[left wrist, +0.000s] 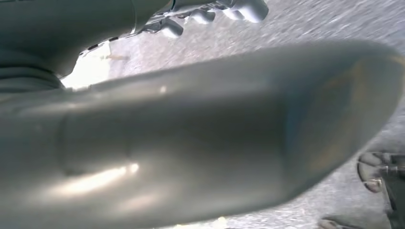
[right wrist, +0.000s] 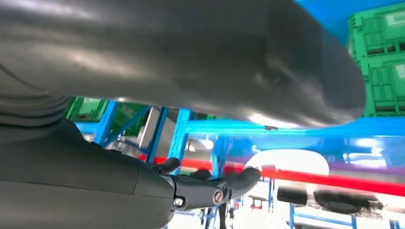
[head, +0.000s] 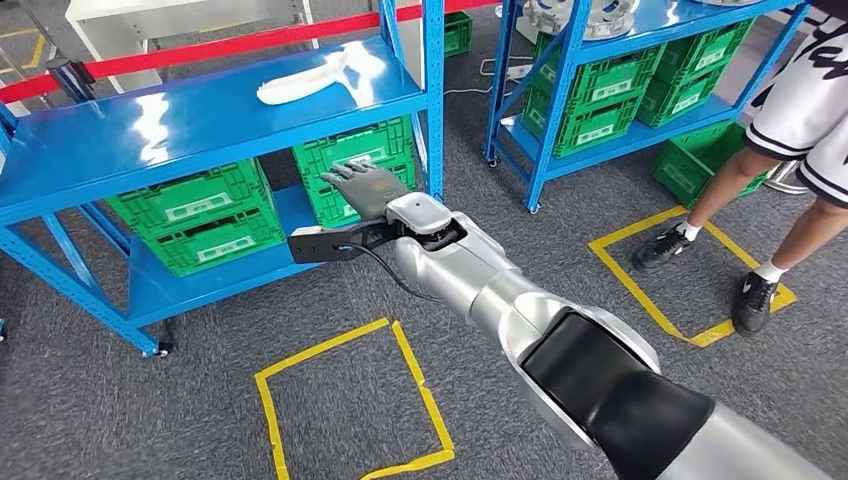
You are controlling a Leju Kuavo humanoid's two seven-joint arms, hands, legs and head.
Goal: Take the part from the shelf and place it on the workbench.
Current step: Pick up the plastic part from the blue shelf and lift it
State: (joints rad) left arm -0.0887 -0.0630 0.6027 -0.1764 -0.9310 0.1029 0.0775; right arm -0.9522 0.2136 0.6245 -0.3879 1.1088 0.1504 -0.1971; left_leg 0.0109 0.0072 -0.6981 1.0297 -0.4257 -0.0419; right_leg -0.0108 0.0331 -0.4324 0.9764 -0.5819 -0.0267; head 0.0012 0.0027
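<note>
The white, curved part lies on the top board of the blue shelf, toward its right end. My right hand reaches out at the end of the silver arm. It hovers in front of the green crates on the lower board, below and to the right of the part, fingers spread and holding nothing. In the right wrist view the dark fingers stretch out empty, with the part as a pale blurred shape beyond them. My left hand hangs over the grey floor with nothing in it.
A blue upright post stands just right of my right hand. A second blue shelf with green crates stands at the right. A person's legs in black shoes stand by a yellow tape square. Another yellow square marks the carpet.
</note>
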